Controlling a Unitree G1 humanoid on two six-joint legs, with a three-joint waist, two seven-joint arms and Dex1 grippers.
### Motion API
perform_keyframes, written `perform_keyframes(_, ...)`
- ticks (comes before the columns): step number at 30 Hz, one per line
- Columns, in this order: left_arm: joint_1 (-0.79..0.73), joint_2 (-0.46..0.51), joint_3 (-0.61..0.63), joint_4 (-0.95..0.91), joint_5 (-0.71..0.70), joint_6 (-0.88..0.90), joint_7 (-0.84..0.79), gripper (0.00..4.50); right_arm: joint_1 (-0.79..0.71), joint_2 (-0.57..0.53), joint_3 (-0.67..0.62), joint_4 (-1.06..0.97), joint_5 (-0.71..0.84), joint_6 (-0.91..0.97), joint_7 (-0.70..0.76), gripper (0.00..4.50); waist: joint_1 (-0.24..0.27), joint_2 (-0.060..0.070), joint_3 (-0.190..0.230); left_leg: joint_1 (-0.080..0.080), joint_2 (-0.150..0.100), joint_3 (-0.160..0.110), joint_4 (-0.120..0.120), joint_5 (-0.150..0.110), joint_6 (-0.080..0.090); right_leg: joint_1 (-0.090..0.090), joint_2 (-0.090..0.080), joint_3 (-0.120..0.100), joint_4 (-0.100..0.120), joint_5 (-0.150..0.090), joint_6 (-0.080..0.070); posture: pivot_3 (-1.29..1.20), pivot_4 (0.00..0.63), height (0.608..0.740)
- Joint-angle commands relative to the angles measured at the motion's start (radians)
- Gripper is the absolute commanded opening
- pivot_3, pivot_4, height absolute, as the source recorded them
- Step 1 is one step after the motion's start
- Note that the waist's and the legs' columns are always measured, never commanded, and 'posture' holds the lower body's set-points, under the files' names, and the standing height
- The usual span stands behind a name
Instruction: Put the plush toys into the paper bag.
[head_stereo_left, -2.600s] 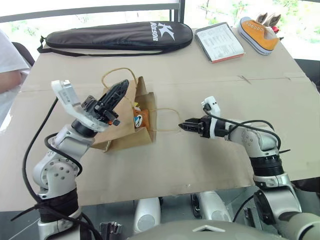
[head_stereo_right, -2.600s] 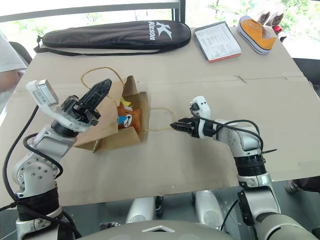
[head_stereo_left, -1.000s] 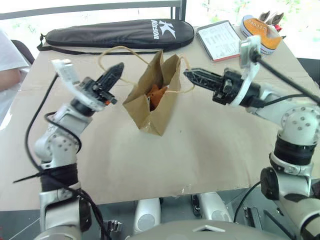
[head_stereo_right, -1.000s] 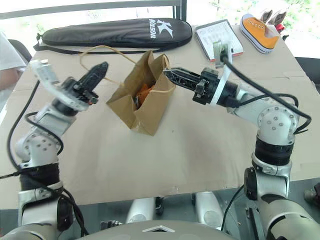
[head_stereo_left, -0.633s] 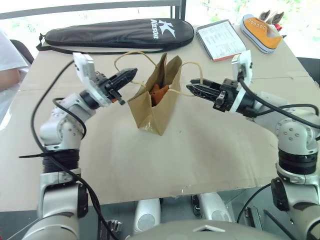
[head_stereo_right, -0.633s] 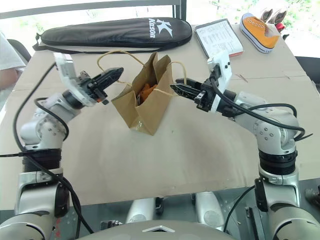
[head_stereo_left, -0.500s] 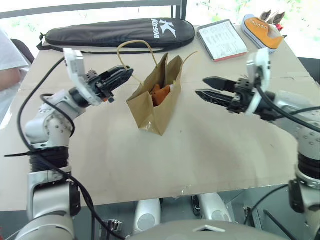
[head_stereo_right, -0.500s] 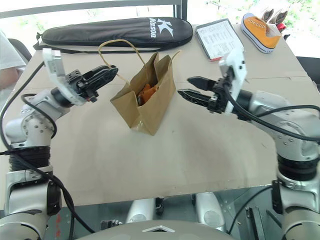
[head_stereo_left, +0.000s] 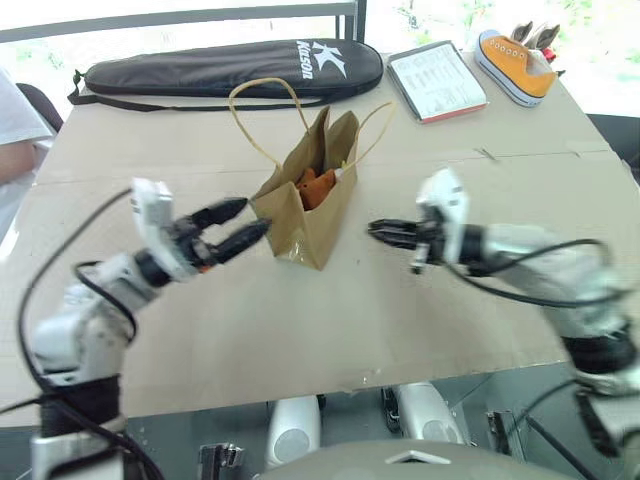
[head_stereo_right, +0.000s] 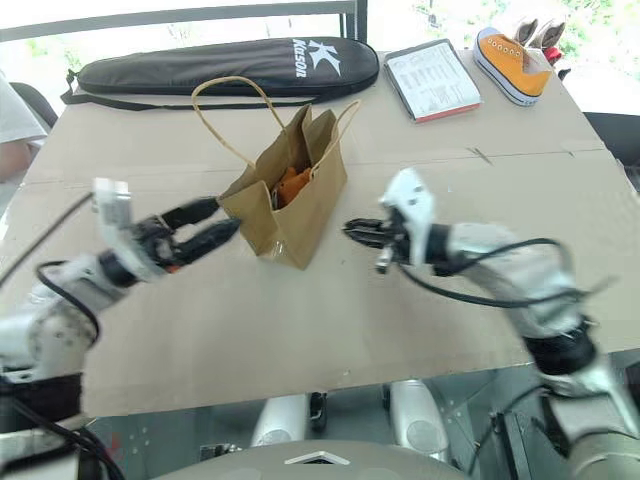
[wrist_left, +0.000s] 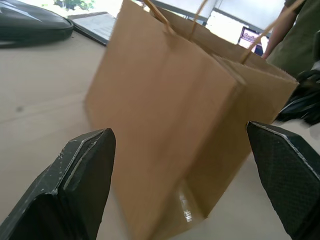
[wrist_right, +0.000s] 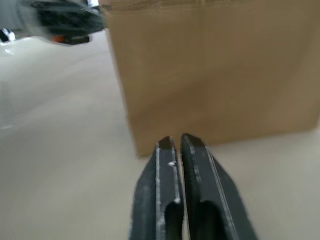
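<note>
Two grippers flank our paper bag (head_stereo_left: 305, 215): left gripper (head_stereo_left: 232, 228) spread wide and empty, right gripper (head_stereo_left: 385, 232) pinched closed on nothing. Bag stands upright mid-table, handles free, an orange-brown plush toy (head_stereo_left: 312, 186) inside. We judge the paper light, thin, easily creased; best taken by the loop handles. Beyond lies the black case (head_stereo_left: 225, 67).
</note>
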Motion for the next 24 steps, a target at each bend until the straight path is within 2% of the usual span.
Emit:
perform_keyframes(1,0.054,-0.014,0.01,-0.129,0.034,-0.046,0.061,4.5,-0.081,0.074,0.031,0.14,-0.124,-0.185,0.033,0.06,0.01,-0.001,0.001,-0.001,0.0,-0.001,0.0,0.0,0.0,0.0,0.0,-0.001,0.001,0.001,0.002,0.0,0.15,0.74)
perform_keyframes(4,0.072,-0.042,-0.009,-0.186,0.048,-0.055,0.119,4.5,-0.118,0.144,0.046,0.219,-0.154,-0.248,0.079,0.06,0.013,-0.001,0.001,-0.001,0.0,-0.001,-0.001,0.0,0.0,-0.001,0.0,-0.001,0.001,0.002,0.003,0.0,0.15,0.74)
perform_keyframes(9,0.071,-0.07,-0.093,-0.251,0.172,-0.105,0.206,4.5,-0.127,0.2,0.041,0.254,-0.179,-0.281,0.133,0.06,0.022,-0.001,0.001,-0.001,0.0,-0.001,-0.001,0.0,0.0,0.0,0.0,-0.002,0.001,0.002,0.003,0.0,0.15,0.74)
perform_keyframes(12,0.04,-0.114,-0.138,-0.268,0.261,-0.122,0.318,4.5,-0.121,0.219,0.04,0.262,-0.188,-0.281,0.153,0.06,0.026,-0.001,0.001,0.0,0.0,-0.001,0.0,0.0,0.0,0.0,0.0,-0.002,0.001,0.002,0.003,0.0,0.15,0.74)
perform_keyframes(18,-0.05,-0.172,-0.22,-0.179,0.438,-0.187,0.44,4.5,-0.103,0.246,0.021,0.285,-0.202,-0.278,0.161,0.06,0.03,-0.001,0.001,0.001,0.0,-0.001,0.0,0.0,0.0,0.001,0.001,-0.002,0.002,0.002,0.003,0.0,0.15,0.74)
perform_keyframes(24,-0.137,-0.242,-0.276,-0.092,0.554,-0.242,0.528,4.5,-0.039,0.214,-0.003,0.202,-0.202,-0.239,0.159,0.06,0.031,-0.001,0.0,0.0,0.0,-0.001,0.0,0.0,0.0,0.001,0.001,-0.002,0.002,0.002,0.003,0.0,0.15,0.74)
